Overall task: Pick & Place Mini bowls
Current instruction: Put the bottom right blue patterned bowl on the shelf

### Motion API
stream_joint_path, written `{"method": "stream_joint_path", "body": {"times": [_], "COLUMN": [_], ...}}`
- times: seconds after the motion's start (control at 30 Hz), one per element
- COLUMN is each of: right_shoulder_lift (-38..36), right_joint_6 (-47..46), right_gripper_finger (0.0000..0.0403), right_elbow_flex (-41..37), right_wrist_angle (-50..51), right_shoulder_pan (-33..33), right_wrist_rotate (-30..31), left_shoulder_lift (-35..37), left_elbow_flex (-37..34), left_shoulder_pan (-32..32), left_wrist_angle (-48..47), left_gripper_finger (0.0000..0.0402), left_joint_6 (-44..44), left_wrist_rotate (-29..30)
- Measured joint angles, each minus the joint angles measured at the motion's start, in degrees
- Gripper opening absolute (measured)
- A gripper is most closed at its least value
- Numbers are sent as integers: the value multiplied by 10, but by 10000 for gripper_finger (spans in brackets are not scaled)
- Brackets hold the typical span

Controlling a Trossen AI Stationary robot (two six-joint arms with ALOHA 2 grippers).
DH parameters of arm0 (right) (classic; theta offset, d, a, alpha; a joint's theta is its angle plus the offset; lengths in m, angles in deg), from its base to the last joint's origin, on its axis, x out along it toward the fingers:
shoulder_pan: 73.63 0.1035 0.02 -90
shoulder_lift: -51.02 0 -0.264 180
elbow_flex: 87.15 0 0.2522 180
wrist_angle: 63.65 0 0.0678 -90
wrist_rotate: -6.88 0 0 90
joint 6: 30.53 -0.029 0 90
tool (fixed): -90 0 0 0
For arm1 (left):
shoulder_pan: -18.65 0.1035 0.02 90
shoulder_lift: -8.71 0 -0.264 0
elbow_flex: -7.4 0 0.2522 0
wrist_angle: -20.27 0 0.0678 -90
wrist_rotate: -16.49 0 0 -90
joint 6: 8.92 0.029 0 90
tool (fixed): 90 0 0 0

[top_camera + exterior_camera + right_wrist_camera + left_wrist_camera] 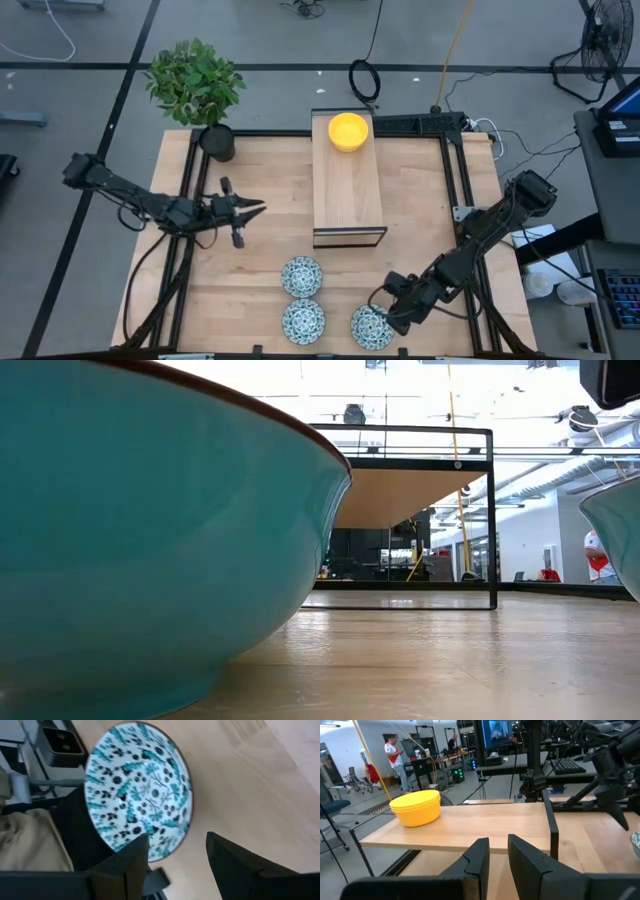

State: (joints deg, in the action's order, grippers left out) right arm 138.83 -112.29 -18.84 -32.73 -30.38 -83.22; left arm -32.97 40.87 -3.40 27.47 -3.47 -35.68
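Floral bowl [137,790] sits right under right gripper [177,852], jaws partly open, nothing held; 2 more patterned bowls [301,276] just beside it, yellow stack [348,130] on raised shelf [347,190] beyond. Looks stiff, glazed, slippery, prob breakable: pinch rim. Left gripper [246,210] waits w/ fingers narrowly parted, empty, beside shelf

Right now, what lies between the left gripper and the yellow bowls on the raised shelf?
Only bare wood, per the high view: the left gripper faces the shelf; yellow bowls sit at its far end.
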Motion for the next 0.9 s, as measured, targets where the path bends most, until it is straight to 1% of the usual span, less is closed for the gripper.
{"method": "stream_joint_path", "body": {"times": [0.17,0.27,0.33,0.47,0.57,0.73,0.9], "right_shoulder_lift": [13,29,43,63,69,63,60], "right_joint_6": [6,17,19,10,-1,-15,-7], "right_gripper_finger": [185,185,185,185,177,138,68], "right_elbow_flex": [-2,-3,-3,-3,-3,-3,-3], "right_wrist_angle": [5,-11,-27,-27,-21,-23,-27], "right_shoulder_pan": [0,-2,-4,-8,-12,-20,-20], "right_wrist_rotate": [0,-3,-17,-31,-30,-30,-32], "left_shoulder_lift": [-15,-15,-15,-15,-15,-15,-15], "left_elbow_flex": [0,0,0,0,0,0,0], "left_shoulder_pan": [0,0,0,0,0,0,0], "left_wrist_angle": [17,17,17,17,17,17,17], "left_gripper_finger": [76,76,76,76,76,76,76], "left_joint_6": [0,0,-2,-2,-2,0,2], "left_wrist_rotate": [0,0,0,0,0,0,0]}}
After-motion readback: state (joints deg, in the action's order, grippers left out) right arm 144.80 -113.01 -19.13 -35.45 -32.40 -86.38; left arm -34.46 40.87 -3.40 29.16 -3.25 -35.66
